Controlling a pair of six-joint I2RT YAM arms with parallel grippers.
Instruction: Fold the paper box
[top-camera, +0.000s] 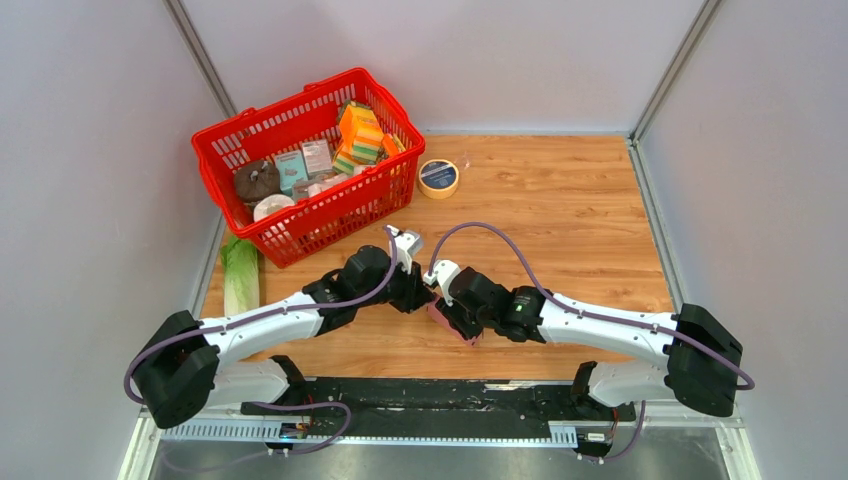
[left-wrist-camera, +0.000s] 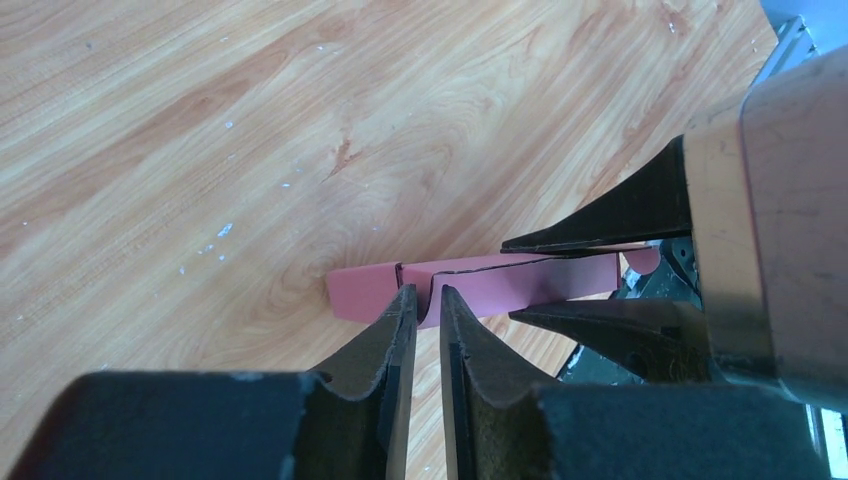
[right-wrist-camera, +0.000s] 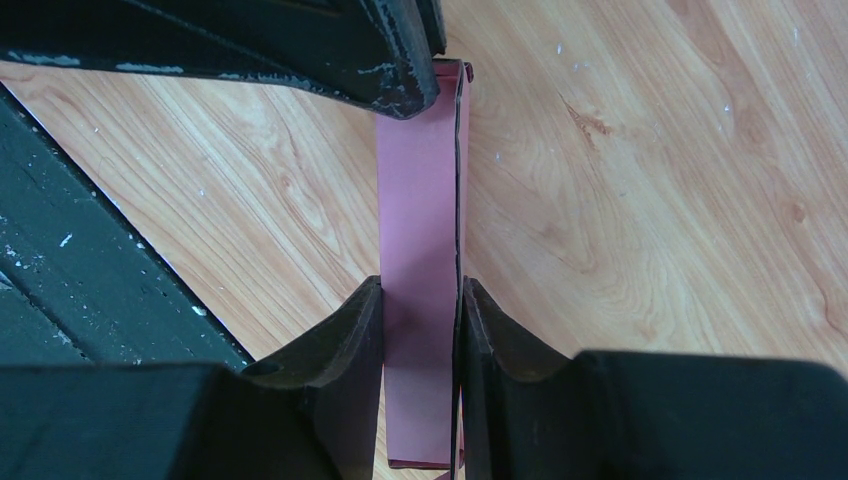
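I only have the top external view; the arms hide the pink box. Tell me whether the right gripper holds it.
Observer: Yes; the right wrist view shows the right gripper clamped across the paper box, a finger on each side.
Operator: Report the left.
Observer: The left gripper has its jaws nearly together toward the box's far end; a pinch isn't clear.
Operator: Check the seam.
Observer: A dark seam runs along the box's length.

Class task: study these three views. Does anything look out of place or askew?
Two things. A leafy green vegetable lies loose at the left edge of the table, outside the red basket that holds the other groceries. The paper box, clamped in the right gripper, shows a wavy, uneven seam.
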